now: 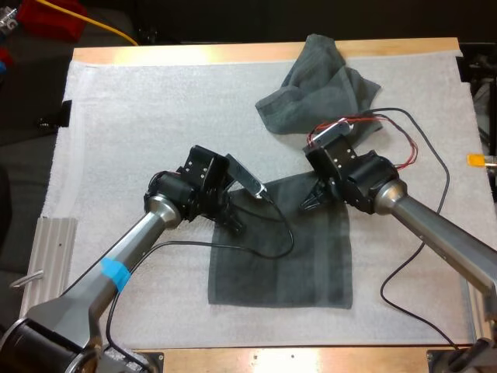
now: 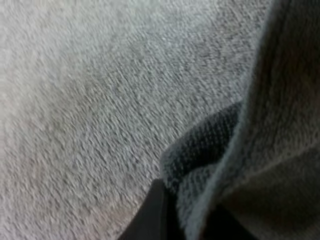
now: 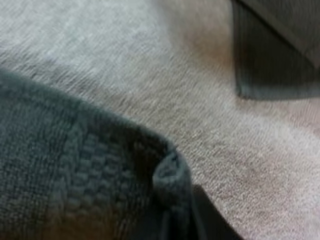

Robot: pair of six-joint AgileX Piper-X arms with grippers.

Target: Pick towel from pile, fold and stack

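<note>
A dark grey-green towel [image 1: 287,256] lies with its near part on the white mat [image 1: 140,116], nearer the front, and its far edge held up by both grippers. My left gripper [image 1: 234,222] holds its far left corner up above the mat, and the left wrist view shows the towel's edge [image 2: 210,150] pinched against a black finger [image 2: 150,215]. At the far right corner my right gripper [image 1: 311,203] is shut on the hem [image 3: 170,175], with a finger [image 3: 212,217] beside the fold. A crumpled towel [image 1: 322,89] sits at the back right, and its edge [image 3: 270,60] lies beyond the held corner.
A ribbed metal plate [image 1: 53,245] lies off the mat's left edge near the front. Bare mat stretches across the back left and along the front under the held towel.
</note>
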